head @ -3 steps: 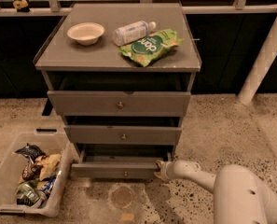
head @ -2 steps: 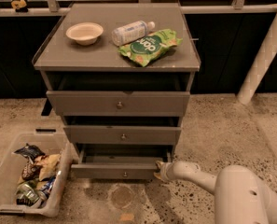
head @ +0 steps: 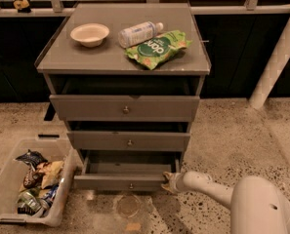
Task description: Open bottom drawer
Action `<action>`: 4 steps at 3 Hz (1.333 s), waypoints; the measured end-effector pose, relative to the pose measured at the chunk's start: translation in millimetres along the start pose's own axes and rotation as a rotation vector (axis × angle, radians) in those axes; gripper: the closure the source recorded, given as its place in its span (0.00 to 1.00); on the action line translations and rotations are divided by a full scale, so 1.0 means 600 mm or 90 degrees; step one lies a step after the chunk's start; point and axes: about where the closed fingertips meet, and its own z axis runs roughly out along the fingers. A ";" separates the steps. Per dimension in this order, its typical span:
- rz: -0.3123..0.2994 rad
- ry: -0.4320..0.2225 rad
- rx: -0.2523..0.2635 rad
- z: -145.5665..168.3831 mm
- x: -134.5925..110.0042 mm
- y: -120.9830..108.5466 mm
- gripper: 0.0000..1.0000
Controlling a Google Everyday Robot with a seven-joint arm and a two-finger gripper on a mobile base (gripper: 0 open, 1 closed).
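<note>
**Bottom drawer partly open, gripper at its right end**

On my screen the grey drawer cabinet [head: 125, 65] filled the centre of the view, standing on a speckled floor [head: 232, 135]. The white robot arm [head: 261, 206] reached in from 5 o'clock, pointing toward 9 o'clock. A clear plastic bin [head: 3, 191] of snack packets sat on the floor at 8 o'clock, just beside the cabinet's foot.

The top drawer [head: 86, 108] had the tallest front, and the middle drawer [head: 95, 141] sat under it. The bottom drawer [head: 105, 182], at the cabinet's 6 o'clock, stood out part-way, so I could see down into its plain grey interior.

On the cabinet top a green chip bag [head: 156, 48] lay toward 2 o'clock. A plastic bottle [head: 139, 32] lay on its side against the bag's 11 o'clock edge. A pale bowl [head: 90, 34] stood apart at 10 o'clock.

The gripper [head: 170, 182] was against the bottom drawer's front at its 3 o'clock end. I could not tell whether it had hold of the panel or how far open it was. The drawer's small round knob [head: 131, 185] sat at the middle of the front, at the gripper's 9 o'clock and apart from it.
</note>
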 end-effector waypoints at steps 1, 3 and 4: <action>-0.003 -0.016 0.000 0.001 0.007 0.013 1.00; -0.013 -0.030 0.002 -0.005 0.013 0.039 1.00; -0.013 -0.030 0.002 -0.011 0.008 0.034 1.00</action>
